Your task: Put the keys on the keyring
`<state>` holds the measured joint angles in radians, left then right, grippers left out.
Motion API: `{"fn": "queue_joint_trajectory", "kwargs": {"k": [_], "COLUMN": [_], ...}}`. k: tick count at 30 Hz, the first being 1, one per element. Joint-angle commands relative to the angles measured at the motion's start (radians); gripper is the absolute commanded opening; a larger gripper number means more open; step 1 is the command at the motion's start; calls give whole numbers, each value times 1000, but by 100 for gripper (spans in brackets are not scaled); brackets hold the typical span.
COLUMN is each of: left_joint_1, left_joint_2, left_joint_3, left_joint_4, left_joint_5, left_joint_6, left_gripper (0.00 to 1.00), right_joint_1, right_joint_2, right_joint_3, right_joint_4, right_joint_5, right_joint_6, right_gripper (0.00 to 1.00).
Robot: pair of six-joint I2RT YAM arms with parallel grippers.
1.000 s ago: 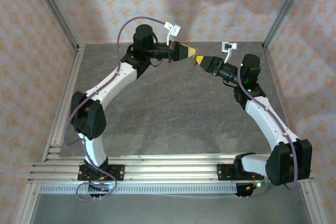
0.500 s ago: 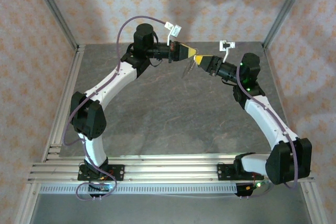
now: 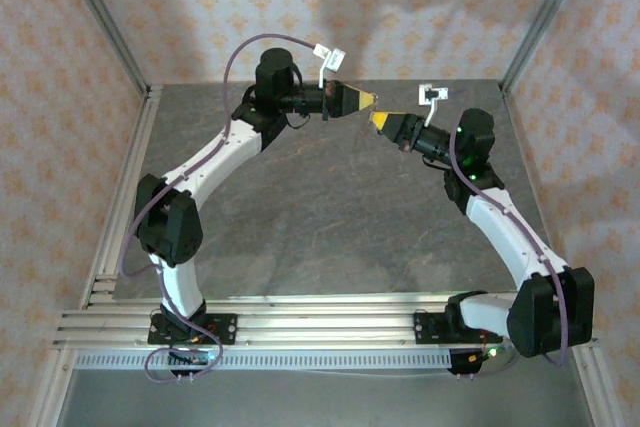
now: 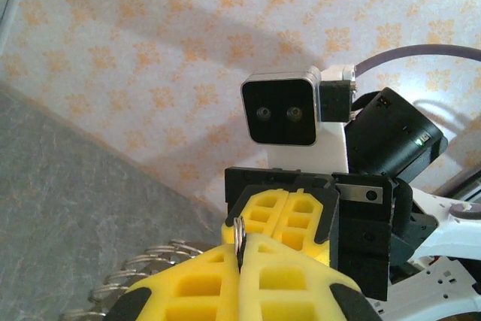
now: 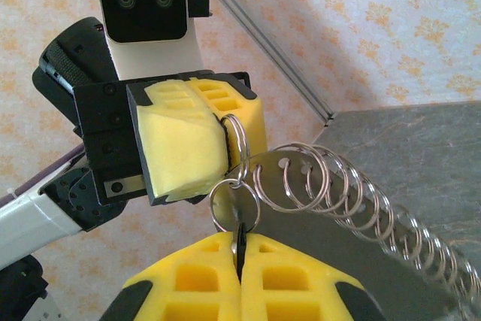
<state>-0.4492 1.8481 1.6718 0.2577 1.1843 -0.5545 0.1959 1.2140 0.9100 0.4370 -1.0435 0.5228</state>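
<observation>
Right wrist view tells most: the right gripper [image 5: 240, 257] has its yellow fingers pressed together on a small metal ring, which stands upright between them. Just above it, the left gripper [image 5: 224, 137] pinches the keyring [image 5: 246, 143] by its edge, and a coil of linked rings [image 5: 338, 186] trails off to the right. The small ring overlaps the keyring's lower end; I cannot tell whether it is threaded on. From overhead, the left gripper [image 3: 366, 99] and right gripper [image 3: 379, 120] meet tip to tip above the far part of the table [image 3: 330, 217].
</observation>
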Motion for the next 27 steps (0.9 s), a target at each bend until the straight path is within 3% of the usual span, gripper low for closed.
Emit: {"fn": "queue_joint_trajectory", "kwargs": {"k": [1, 13, 27], "left_joint_1": [17, 12, 14], "left_joint_2": [-61, -84, -130], "left_joint_3": [0, -61, -200], "left_joint_4": [132, 181, 377], "left_joint_5": [-51, -122, -303], "left_joint_6": [-39, -44, -143], "left_gripper": [0, 0, 0], "right_joint_1": [8, 119, 84], "right_joint_2": [-4, 96, 55], "right_joint_3": [-22, 37, -74], "right_joint_4": [38, 123, 135], "right_joint_5": [-9, 46, 192], "right_joint_6": [13, 82, 96], "right_gripper": [0, 0, 0]}}
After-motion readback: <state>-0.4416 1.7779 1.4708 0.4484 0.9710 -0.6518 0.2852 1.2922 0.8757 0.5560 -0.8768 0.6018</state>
